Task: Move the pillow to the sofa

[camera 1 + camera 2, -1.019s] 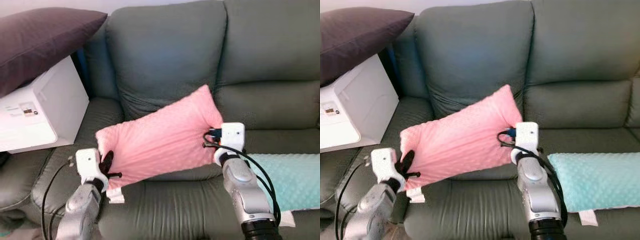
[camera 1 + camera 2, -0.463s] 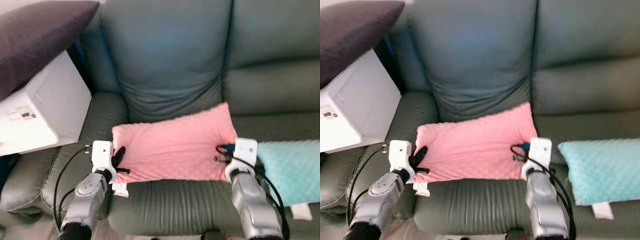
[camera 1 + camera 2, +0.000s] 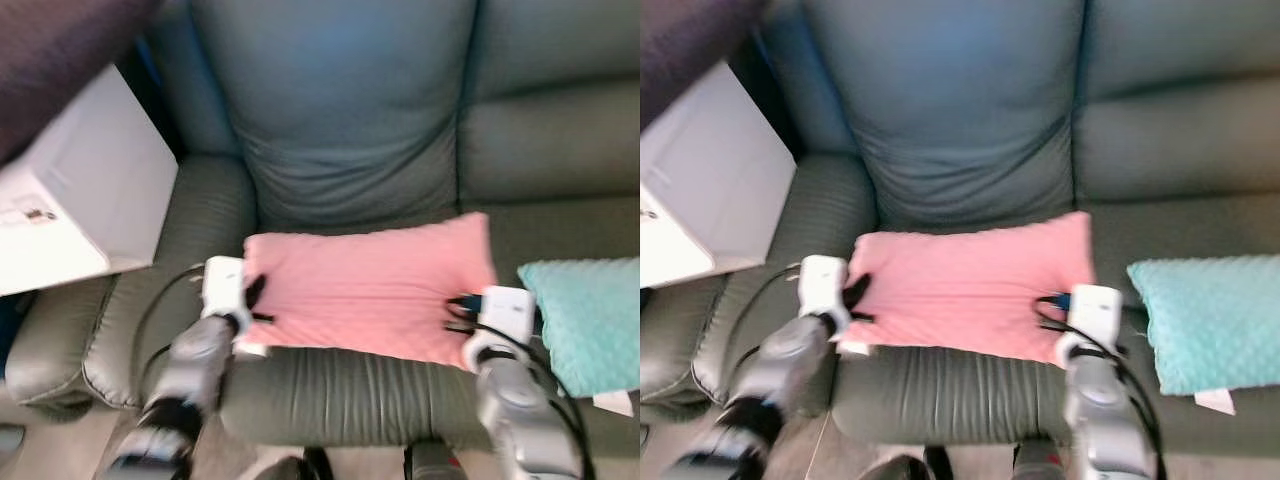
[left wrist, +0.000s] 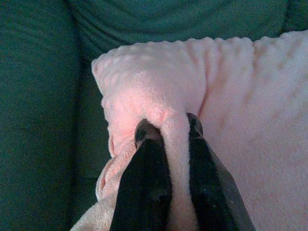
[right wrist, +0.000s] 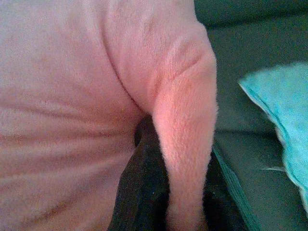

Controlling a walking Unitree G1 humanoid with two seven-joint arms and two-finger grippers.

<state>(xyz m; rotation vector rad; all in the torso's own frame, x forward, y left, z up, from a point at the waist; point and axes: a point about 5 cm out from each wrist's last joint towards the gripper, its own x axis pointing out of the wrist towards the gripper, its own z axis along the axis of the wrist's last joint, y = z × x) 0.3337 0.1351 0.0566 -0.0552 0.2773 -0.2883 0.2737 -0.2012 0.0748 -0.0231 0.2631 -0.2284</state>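
— Where is the pink pillow [image 3: 372,287] right now?

— It is being lowered toward the seat cushion of the grey sofa [image 3: 350,130], just in front of the backrest. The left end effector [image 3: 252,300] is pinching a fold at the pillow's nine o'clock edge, and the right end effector [image 3: 458,312] is clenching a fold of the same fabric near four o'clock.

— So both are gripping it?

— Yes; through the wrist cameras I am seeing pink fabric bunched between the black fingers [image 4: 150,163] on each side.

— What else is lying around it?

— A teal pillow [image 3: 590,320] is resting at three o'clock, just beside the pink one, and a white box [image 3: 80,200] is standing at ten o'clock past the armrest.

— How should it be finishing this?

— I'd say the pillow is not looking supported yet, so both should be lowering it onto the seat before opening together, then backing straight out so the fingers aren't dragging the fabric toward the seat's front edge or nudging the teal one.
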